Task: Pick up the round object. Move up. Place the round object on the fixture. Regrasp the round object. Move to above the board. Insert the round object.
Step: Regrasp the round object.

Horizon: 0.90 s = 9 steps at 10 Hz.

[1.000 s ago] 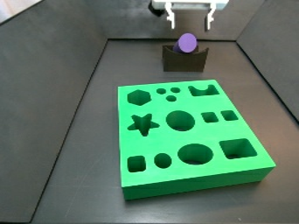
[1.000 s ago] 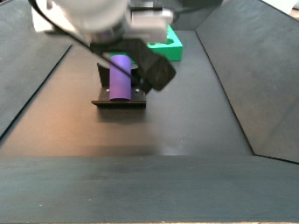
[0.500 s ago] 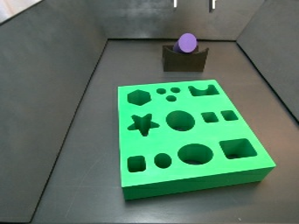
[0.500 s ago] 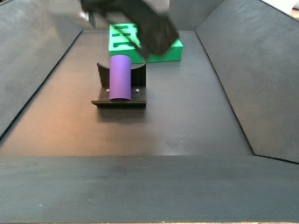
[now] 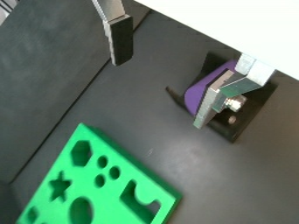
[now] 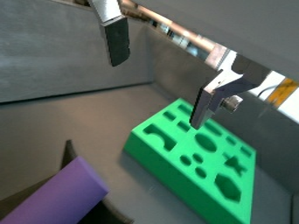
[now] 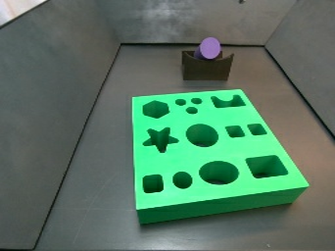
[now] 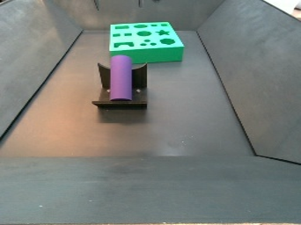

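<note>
The purple round object (image 7: pixel 210 47) lies in the notch of the dark fixture (image 7: pixel 206 67), at the far end of the floor in a side view. In a side view from the opposite end, the round object (image 8: pixel 120 76) lies lengthwise on the fixture (image 8: pixel 119 104). The green board (image 7: pixel 183 159) lies flat nearby, and it shows again in a side view (image 8: pixel 147 54). The gripper is out of both side views. In both wrist views the gripper (image 5: pixel 160 92) (image 6: pixel 156 94) is open and empty, high above the round object (image 5: pixel 198 92) (image 6: pixel 59 199) and the board (image 5: pixel 114 199) (image 6: pixel 176 175).
Dark sloping walls (image 7: pixel 78 98) close in the floor on both sides. A back wall (image 7: pixel 183 25) stands behind the fixture.
The gripper has risen away from the round object and left both side views. The round object stays on the fixture.
</note>
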### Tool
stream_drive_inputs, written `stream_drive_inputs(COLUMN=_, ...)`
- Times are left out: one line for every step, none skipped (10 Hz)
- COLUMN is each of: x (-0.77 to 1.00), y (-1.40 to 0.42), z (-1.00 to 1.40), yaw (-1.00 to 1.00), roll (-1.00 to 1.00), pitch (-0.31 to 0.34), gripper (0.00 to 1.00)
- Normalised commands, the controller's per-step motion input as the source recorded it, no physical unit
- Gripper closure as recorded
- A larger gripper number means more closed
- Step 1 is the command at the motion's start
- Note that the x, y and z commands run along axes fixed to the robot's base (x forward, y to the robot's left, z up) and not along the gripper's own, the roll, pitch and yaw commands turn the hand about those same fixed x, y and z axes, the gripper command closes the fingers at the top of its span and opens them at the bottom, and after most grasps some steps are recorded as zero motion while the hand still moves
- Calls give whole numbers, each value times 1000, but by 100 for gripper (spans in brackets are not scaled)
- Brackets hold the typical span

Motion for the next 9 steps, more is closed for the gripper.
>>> stream_drive_inputs(x=-25, y=-42, z=22, yaw=18, roll=1000, pitch=42, gripper=0)
stream_drive_inputs(x=-37, y=-38, z=21, yaw=18, roll=1000, pitch=36, gripper=0)
stream_drive_inputs(x=-45, y=-33, z=25, yaw=18, roll=1000, pitch=33, gripper=0)
stream_drive_inputs(x=-45, y=-27, z=13, yaw=18, roll=1000, pitch=26, gripper=0)
stream_drive_inputs(x=-43, y=-25, z=6, yaw=19, roll=1000, pitch=21, gripper=0)
stream_drive_inputs(x=-44, y=-23, z=12, yaw=20, roll=1000, pitch=13, gripper=0)
stream_drive_inputs(x=-41, y=-22, z=15, yaw=21, roll=1000, pitch=9, gripper=0)
stream_drive_inputs(x=-29, y=-20, z=6, yaw=22, roll=1000, pitch=1, gripper=0)
stream_drive_inputs(x=-23, y=-17, z=1, yaw=23, roll=1000, pitch=-3, gripper=0)
